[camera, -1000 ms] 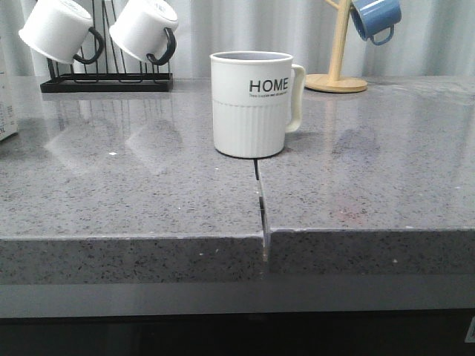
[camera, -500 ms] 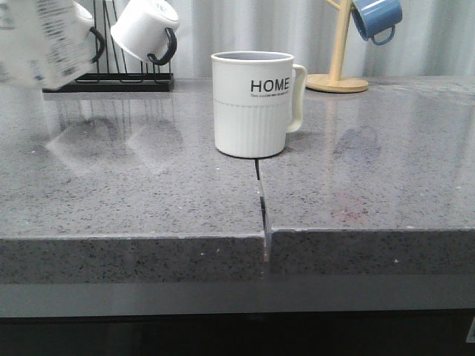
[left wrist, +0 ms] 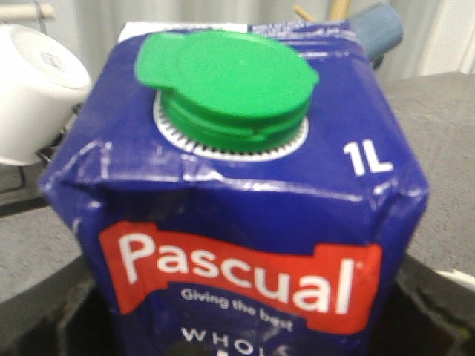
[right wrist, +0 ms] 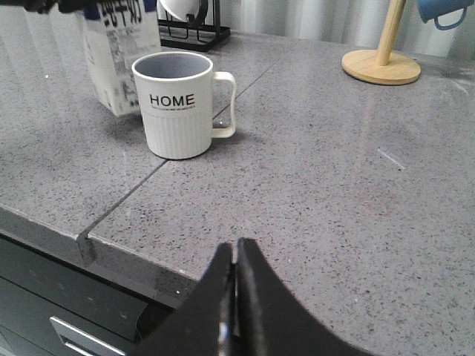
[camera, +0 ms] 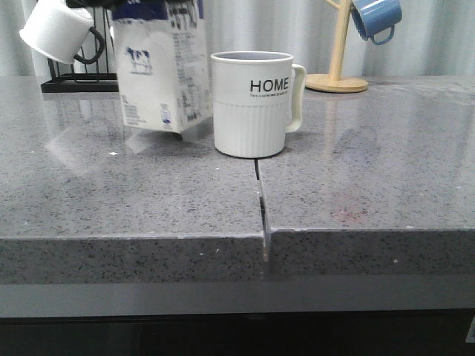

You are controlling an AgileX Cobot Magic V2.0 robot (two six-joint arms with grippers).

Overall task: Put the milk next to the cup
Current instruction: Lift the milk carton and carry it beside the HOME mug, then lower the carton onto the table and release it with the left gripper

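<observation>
Milk: the tall white rectangular carton with a dark blue top band and a small cow picture (camera: 159, 67) hangs tilted just left of the mug, its lower corner close above the counter; whether that corner touches the stone I cannot tell.
Carton top: the left wrist view shows a green plastic screw cap (left wrist: 226, 81) on the blue gable, a red "Pascual" banner below it and "1L" in white.
Cup: the large white ceramic mug with black "HOME" lettering, ribbed lower half and white handle (camera: 252, 104) stands upright on the counter, handle to the right, right at the seam between the two slabs.
Milk and cup: just beside each other; the carton's right edge sits behind the mug's left side, and contact cannot be told.
Left gripper: only dark shapes show at the carton's top edge and at the lower corners of the wrist view, so how the fingers sit I cannot tell.
Right gripper: the black fingers (right wrist: 231, 285) are pressed together with nothing between them, hovering over the near edge, well apart from the mug.
Counter: grey speckled stone worktop (camera: 371, 185), glossy.
Background: a white mug with black handle (camera: 56, 31) on a black wire rack; a small blue mug (camera: 375, 18) on a wooden mug tree (camera: 338, 55).
</observation>
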